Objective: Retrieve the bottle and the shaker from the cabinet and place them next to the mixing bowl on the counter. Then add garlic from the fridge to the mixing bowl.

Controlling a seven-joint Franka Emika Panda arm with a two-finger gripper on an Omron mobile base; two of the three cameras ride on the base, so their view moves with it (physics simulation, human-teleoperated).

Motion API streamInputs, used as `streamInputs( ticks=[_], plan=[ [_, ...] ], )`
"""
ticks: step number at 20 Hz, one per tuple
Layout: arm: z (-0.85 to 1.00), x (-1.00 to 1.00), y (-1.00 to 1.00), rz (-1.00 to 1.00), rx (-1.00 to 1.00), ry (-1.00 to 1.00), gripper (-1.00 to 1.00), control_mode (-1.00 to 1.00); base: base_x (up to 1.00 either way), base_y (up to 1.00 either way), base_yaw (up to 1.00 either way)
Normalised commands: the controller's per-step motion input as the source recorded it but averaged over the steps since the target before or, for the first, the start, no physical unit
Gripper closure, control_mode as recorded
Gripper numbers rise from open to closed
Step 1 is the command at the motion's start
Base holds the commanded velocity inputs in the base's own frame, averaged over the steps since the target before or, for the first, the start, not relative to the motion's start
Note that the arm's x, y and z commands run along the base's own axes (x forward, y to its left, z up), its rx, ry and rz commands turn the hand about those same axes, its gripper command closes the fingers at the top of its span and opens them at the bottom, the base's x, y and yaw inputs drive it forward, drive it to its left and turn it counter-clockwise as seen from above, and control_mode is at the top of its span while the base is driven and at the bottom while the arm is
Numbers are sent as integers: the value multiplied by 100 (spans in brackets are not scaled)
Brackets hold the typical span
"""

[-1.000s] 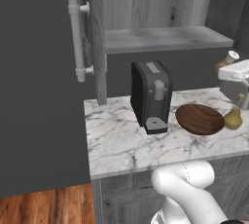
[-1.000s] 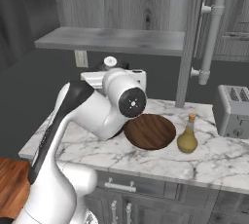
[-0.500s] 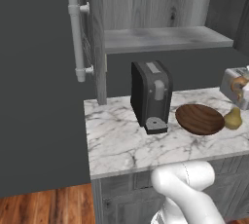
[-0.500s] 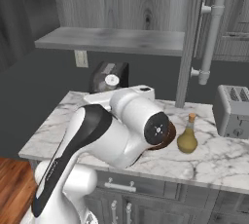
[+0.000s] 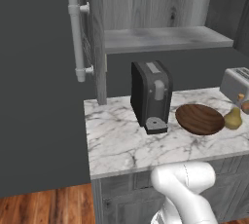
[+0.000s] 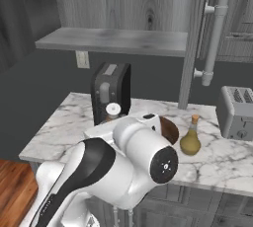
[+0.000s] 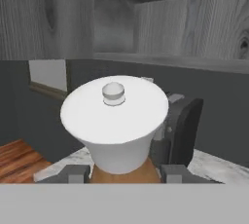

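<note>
Arm swings from high over the counter down low in front of it; base views have not shifted, so the base is standing still. Shaker [image 7: 115, 123], white cap over a brown body, sits between the gripper [image 7: 121, 173] tips, so the pincer is closed on it, carried at counter height. Bottle [image 6: 190, 138] already stands just beside the mixing bowl [image 5: 200, 119] near the toaster [image 6: 238, 113]. Judgement: shaker next goes down by the bowl; garlic still to fetch.
</note>
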Motion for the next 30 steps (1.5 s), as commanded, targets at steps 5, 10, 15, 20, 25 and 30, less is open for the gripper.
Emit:
streamInputs(
  ticks=[5,10,15,20,25,30],
  plan=[
    [-43,-16,-28,0,-16,2,100,-100,0,0,0],
    [-27,5,-33,0,-14,8,100,-100,0,0,0],
    [-6,15,-38,0,-9,9,100,-100,0,0,0],
    [-1,16,-21,0,0,9,100,-100,0,0,0],
    [-44,16,-9,0,0,12,100,-100,0,0,0],
    [-69,50,-1,0,0,19,100,-100,0,0,0]
  ],
)
